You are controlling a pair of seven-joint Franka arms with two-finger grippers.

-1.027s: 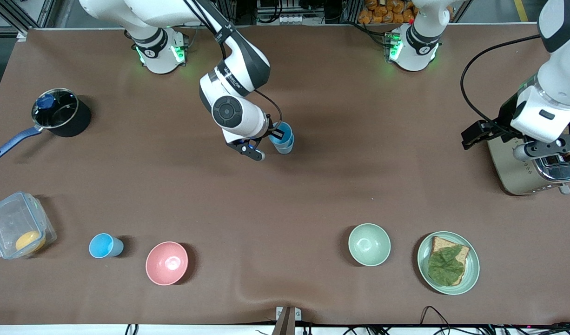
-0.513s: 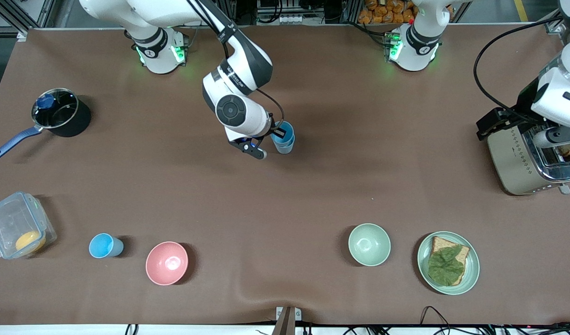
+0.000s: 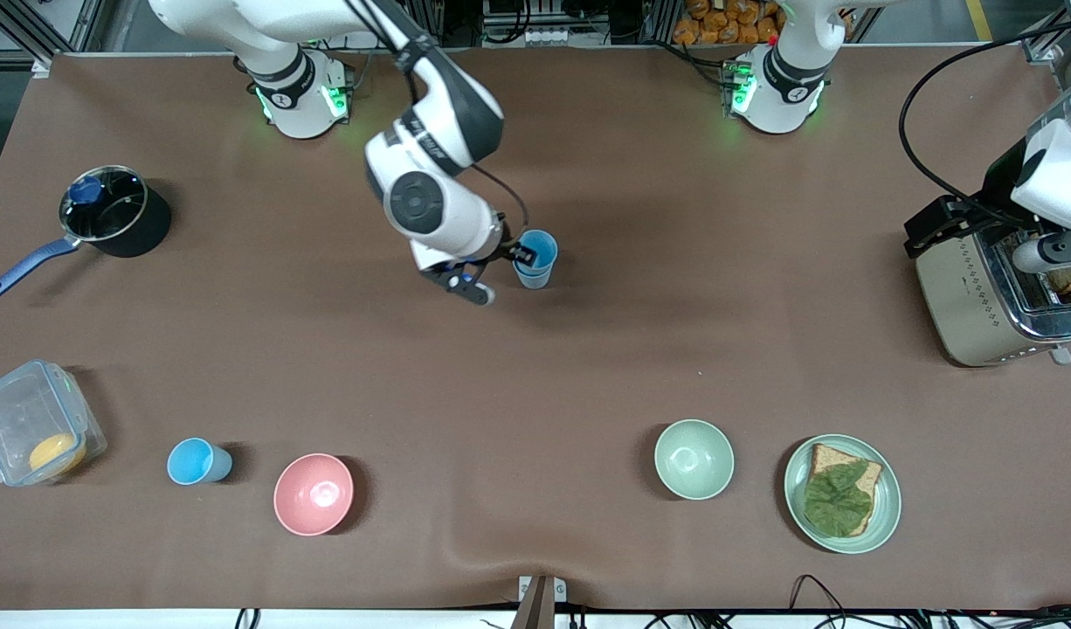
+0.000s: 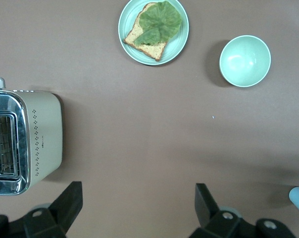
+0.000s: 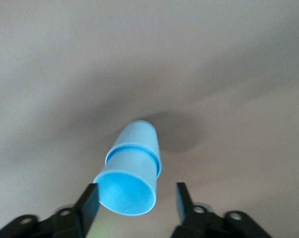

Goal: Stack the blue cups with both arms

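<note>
**Front and wrist views, clock face laid on the front view with 12 o'clock toward the arm bases and 6 o'clock toward the front camera**

(a) From my console I see two blue cups nested into one stack (image 3: 534, 260), standing upright on the brown table (image 3: 588, 376) at about 12 o'clock from the table's middle.

(b) The right gripper (image 3: 499, 275) hangs over that stack. In the right wrist view the stack (image 5: 132, 173) shows its open rim between the two fingers (image 5: 90, 204), which are spread wider than the rim. A clear gap separates the rim from one finger. The other finger lies right at the rim's edge, and I cannot tell whether it touches. Neither finger clamps the cup wall.

(c) A third, single blue cup (image 3: 195, 461) stands alone at about 8 o'clock from the table's middle, well apart from the stack. The pink bowl (image 3: 313, 494) sits near it at its 4 o'clock, and the clear container (image 3: 33, 424) at its 10 o'clock.

(d) The left arm waits at its own end of the table. I see the left gripper (image 4: 137, 210) with its fingers spread wide and nothing between them, up in the air over bare table just beside the toaster (image 3: 994, 301).

(e) The pale green bowl (image 3: 694, 459) and the plate (image 3: 885, 515) carrying bread and a leaf lie at about 4 o'clock from the middle, and the dark pot (image 3: 114, 210) at about 10 o'clock
</note>
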